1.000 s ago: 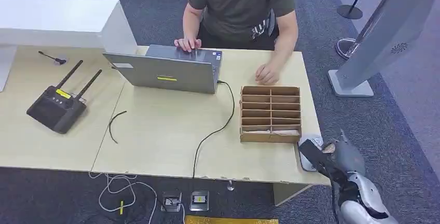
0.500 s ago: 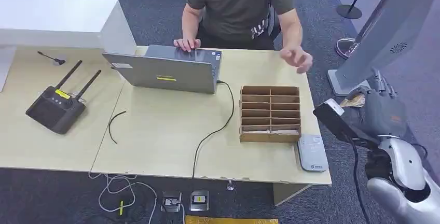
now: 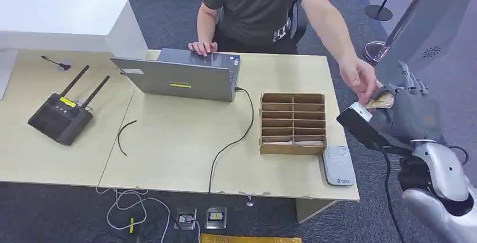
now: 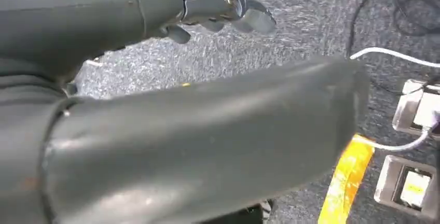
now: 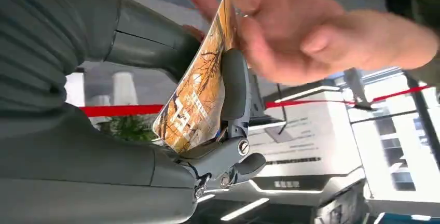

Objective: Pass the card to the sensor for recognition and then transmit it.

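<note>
card (image 3: 383,102): mostly hidden in the head view behind the right hand (image 3: 406,120) and the person's hand (image 3: 358,76)
card print (image 5: 200,92): too blurred to read
person (image 3: 259,4): cut off by the top edge
left hand (image 4: 155,130): blurred; fingers' lie unclear

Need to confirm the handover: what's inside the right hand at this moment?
The right hand pinches an orange printed card. The person's hand reaches its top edge; the card's lower part is covered by the fingers.
</note>
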